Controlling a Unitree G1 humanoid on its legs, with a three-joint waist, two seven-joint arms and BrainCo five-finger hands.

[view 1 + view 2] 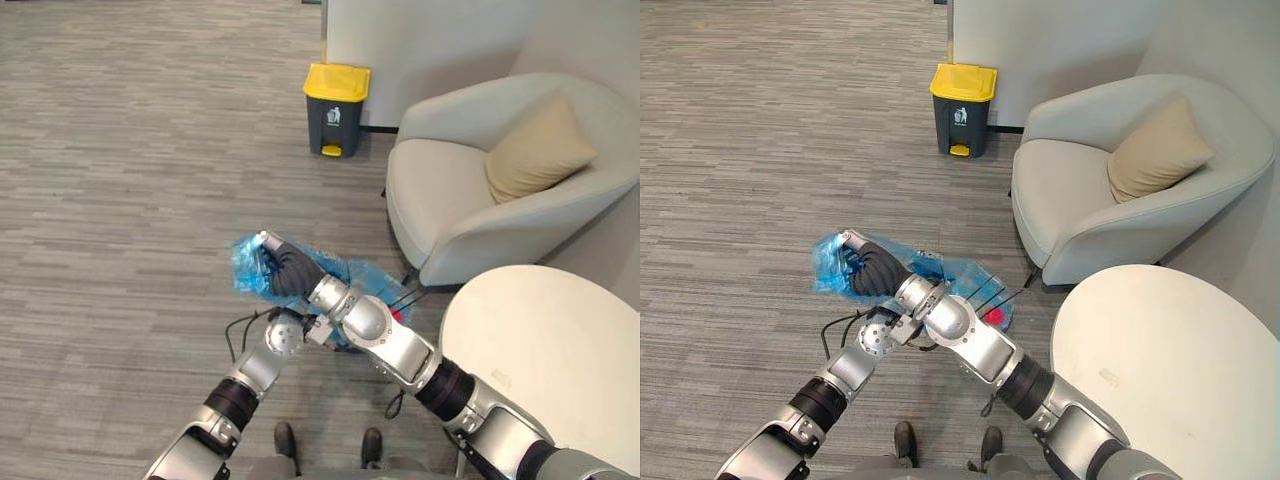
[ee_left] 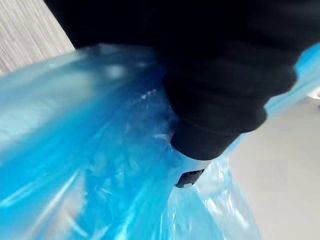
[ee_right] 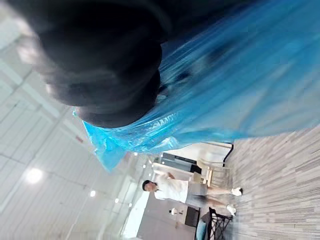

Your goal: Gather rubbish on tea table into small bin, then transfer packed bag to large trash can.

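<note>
Your right hand (image 1: 283, 268) is clutching the crinkly blue plastic bag (image 1: 345, 272); can't tell what your left hand (image 1: 892, 328) is doing underneath. The yellow-lidded dark grey trash can (image 1: 336, 108) is sitting far off at 12 o'clock, so I'm worrying about that thin film slipping free.

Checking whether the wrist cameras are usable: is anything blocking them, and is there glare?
Left wrist view: the left hand blocks much of the frame, and the blue bag shows a pale sheen. Right wrist view: the right hand hides one corner; a ceiling light glares. Eye views: even light, no glare.
</note>
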